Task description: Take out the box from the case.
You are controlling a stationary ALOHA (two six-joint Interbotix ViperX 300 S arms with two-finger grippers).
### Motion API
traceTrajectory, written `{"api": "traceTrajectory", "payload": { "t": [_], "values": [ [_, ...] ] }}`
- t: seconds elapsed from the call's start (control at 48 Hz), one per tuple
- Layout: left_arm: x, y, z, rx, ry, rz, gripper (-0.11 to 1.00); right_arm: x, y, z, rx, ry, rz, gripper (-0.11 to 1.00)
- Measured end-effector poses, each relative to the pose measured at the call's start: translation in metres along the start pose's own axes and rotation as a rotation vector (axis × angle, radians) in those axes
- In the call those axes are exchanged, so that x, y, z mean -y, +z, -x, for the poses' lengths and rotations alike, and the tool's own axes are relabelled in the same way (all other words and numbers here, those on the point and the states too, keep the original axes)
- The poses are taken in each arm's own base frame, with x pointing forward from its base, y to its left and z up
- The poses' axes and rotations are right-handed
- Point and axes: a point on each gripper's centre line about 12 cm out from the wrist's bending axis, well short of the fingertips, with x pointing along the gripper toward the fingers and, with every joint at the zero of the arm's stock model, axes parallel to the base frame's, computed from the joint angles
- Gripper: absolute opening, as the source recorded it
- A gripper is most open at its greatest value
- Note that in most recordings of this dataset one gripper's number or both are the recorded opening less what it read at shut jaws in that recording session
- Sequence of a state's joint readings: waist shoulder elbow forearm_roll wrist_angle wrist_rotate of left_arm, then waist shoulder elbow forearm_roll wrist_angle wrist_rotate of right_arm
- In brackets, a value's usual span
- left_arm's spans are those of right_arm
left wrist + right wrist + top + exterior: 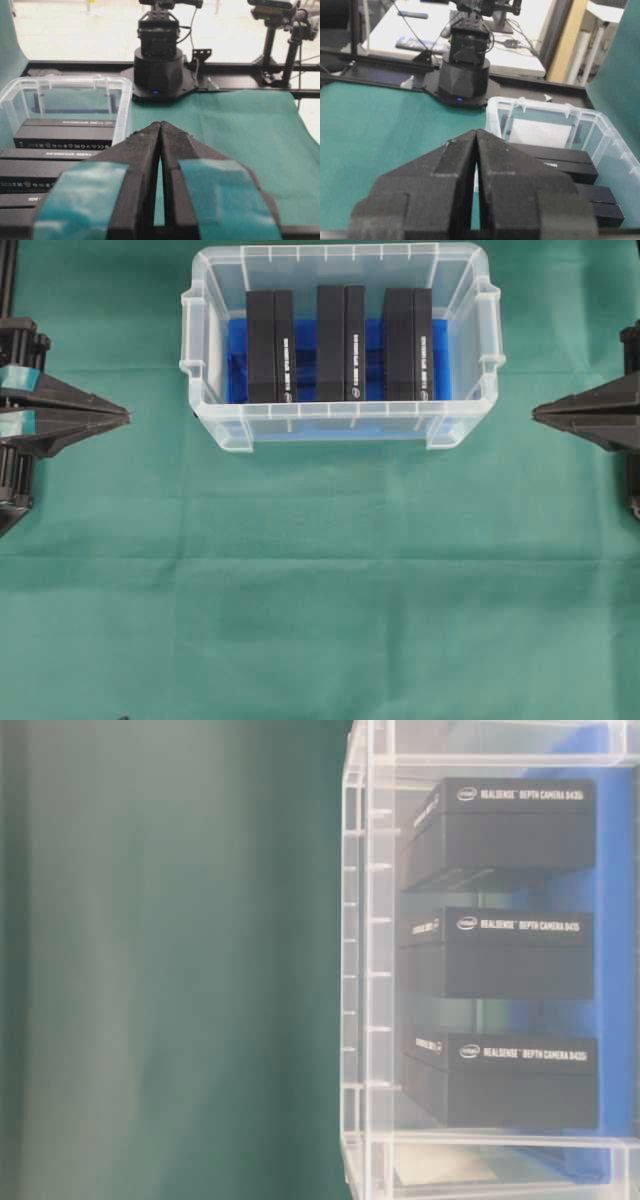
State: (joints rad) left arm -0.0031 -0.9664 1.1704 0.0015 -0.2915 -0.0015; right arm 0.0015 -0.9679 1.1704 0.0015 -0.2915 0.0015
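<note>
While green cloth (pixel 320 620) covers the table, desks seemingly stand behind.

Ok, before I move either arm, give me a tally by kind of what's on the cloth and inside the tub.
Black boxes standing in the case: 3
Clear plastic case: 1
Blue liner on its bottom: 1
Total: 5

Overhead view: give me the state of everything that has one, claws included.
case: lidless, upright on the green cloth.
left box: standing on edge inside the case.
middle box: on edge inside.
right box: on edge inside.
left claw: shut, empty, clear of the case.
right claw: shut, empty, clear of the case.
</note>
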Motion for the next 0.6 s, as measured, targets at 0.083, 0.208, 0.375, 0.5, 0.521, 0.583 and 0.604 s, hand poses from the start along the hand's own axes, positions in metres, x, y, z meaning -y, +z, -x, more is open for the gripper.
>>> {"api": "traceTrajectory", "payload": {
  "t": [0.083, 0.208, 0.375, 0.5, 0.521, 0.583, 0.604],
  "values": [
    [0.0, -0.004, 0.0, -0.038, -0.002, 0.017, 0.01, 0.0, -0.003, -0.001, -0.021, -0.003, -0.012, 0.02],
    [0.001, -0.006, -0.001, -0.08, -0.004, 0.045, 0.01, 0.001, -0.007, -0.003, -0.113, -0.008, -0.047, 0.02],
    [0.005, -0.003, -0.002, -0.088, -0.021, 0.07, 0.01, 0.001, -0.003, -0.004, -0.195, -0.009, -0.052, 0.02],
    [0.007, -0.001, -0.003, -0.087, -0.033, 0.086, 0.01, 0.0, 0.002, -0.004, -0.219, -0.01, -0.074, 0.02],
    [0.007, 0.0, -0.004, -0.086, -0.032, 0.092, 0.01, 0.0, 0.003, -0.004, -0.224, -0.011, -0.081, 0.02],
    [0.007, 0.004, -0.005, -0.085, -0.032, 0.1, 0.01, 0.0, 0.006, -0.004, -0.251, -0.014, -0.112, 0.02],
    [0.008, 0.006, -0.006, -0.086, -0.034, 0.1, 0.01, 0.0, 0.008, -0.005, -0.257, -0.015, -0.121, 0.02]
  ]
}}
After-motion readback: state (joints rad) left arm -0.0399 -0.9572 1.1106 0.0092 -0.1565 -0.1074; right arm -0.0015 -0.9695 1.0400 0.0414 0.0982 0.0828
